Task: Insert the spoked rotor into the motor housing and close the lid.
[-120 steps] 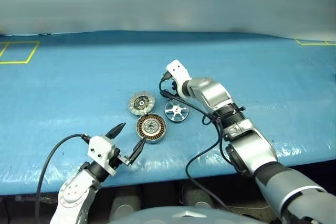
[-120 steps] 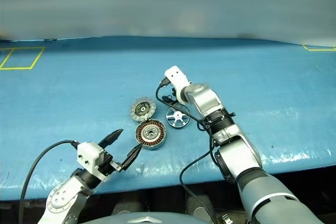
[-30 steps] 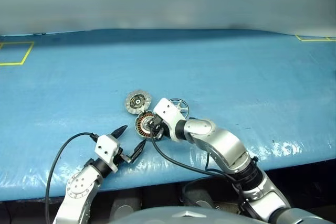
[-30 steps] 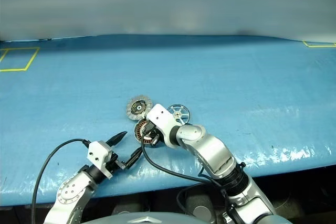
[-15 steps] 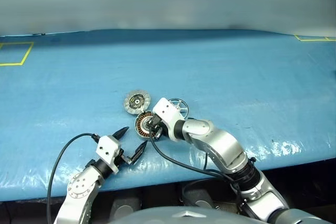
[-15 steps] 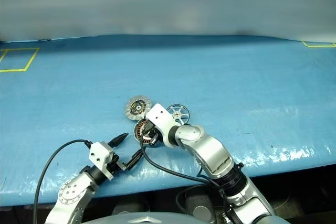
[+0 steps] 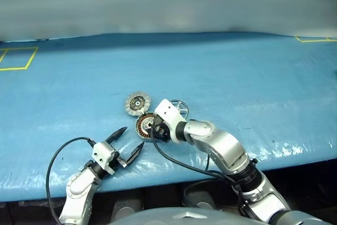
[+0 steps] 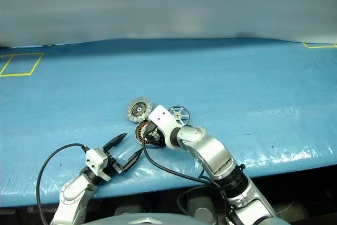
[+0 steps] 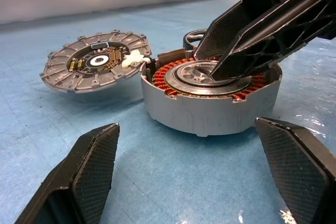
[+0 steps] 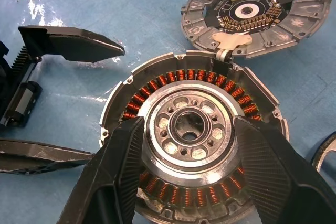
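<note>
Right pincer (image 10: 186, 182) poised directly over the motor housing (image 7: 146, 125), fingers parted and straddling the silver centre ring, one finger (image 10: 118, 169) on each side above the copper windings. Nothing pinched between them; whether the pads touch the ring cannot be told. Left pincer (image 7: 124, 142) spread wide and empty, low over the blue surface (image 7: 253, 77), with the motor housing just ahead of its tips and the right pincer's fingers beyond that.

Spoked rotor (image 8: 179, 113) lying flat on the surface just past the right pincer, on the far side of the housing, partly hidden behind the white wrist. Not inside the housing: the wrist views show only the bearing ring and windings in the cup. Lid (image 9: 94, 66) open, inner face up, resting beside the housing and apparently joined to its rim by a small pale tab, up and away from the left pincer.

Deciding relation: rotor nearer the right pincer than the left, a short reach beyond the housing and slightly toward the robot's right. No long axis to speak of, being a flat wheel, so probably a grasp across the rim or hub from above. Likely need to lift clear of the housing first, then carry over its far rim without knocking the lid.
</note>
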Action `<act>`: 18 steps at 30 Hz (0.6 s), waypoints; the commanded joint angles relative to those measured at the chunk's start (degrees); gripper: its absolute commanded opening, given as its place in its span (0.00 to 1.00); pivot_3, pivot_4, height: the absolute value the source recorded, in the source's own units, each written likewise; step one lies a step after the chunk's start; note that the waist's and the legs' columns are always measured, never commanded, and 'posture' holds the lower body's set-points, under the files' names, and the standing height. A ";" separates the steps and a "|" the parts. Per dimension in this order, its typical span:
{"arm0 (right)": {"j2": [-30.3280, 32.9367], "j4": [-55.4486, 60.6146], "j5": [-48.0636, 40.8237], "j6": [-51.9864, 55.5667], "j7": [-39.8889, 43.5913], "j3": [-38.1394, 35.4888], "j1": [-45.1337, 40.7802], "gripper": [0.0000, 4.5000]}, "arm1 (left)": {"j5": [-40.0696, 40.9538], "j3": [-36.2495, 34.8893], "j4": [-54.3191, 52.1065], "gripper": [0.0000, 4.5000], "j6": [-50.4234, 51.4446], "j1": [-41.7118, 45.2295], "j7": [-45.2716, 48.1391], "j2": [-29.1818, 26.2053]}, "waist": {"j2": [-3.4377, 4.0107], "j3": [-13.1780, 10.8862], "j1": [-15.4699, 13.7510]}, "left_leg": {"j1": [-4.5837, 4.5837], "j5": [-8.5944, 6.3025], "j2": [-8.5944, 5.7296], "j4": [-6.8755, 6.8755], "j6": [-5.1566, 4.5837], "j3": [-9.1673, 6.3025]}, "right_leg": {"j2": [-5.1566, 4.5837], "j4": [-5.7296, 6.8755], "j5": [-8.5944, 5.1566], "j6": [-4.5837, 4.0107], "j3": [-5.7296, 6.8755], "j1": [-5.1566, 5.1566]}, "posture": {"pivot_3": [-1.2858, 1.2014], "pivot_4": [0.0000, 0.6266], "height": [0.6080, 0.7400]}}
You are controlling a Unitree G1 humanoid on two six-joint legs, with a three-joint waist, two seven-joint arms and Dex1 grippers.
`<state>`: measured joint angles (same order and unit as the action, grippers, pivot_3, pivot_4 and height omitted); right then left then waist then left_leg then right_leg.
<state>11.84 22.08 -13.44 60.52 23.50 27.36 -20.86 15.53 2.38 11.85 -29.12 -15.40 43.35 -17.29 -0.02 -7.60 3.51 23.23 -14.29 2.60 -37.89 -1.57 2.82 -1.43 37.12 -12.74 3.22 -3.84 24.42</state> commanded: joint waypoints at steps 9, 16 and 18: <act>-3.49 7.26 -2.98 4.89 -3.41 -4.44 -0.30 0.24 | -1.29 -0.31 4.07 1.00 2.31 -1.49 -1.75 0.06 | 0.10 0.11 0.39 | -0.48 0.00 0.05 0.35 0.00 -0.13 | 0.05 0.07 0.04 -0.13 -0.01 -0.13 | 0.52 0.24 1.00; -3.88 4.04 -1.91 2.84 -4.95 -2.71 0.45 0.01 | 0.68 -0.11 1.29 1.00 4.79 -2.39 0.37 -1.52 | 0.07 0.11 0.40 | -0.39 0.00 0.04 0.35 0.00 -0.09 | -0.01 -0.09 0.03 -0.11 -0.04 -0.11 | 0.52 0.24 1.00; -3.91 3.47 -1.93 2.47 -5.09 -2.52 0.52 0.01 | 1.46 -0.24 -0.44 1.00 5.94 -2.87 1.13 -2.29 | 0.02 0.09 0.51 | -0.33 0.00 0.07 0.37 0.00 -0.10 | 0.00 -0.12 0.03 -0.11 -0.04 -0.06 | 0.52 0.24 1.00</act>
<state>8.46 24.89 -15.49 64.30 18.55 24.86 -20.12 16.94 2.18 9.93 -26.30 -16.45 43.89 -18.53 0.00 -7.50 4.03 22.94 -14.28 2.68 -37.51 -1.57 2.74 -1.43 36.98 -12.71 3.11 -3.88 24.40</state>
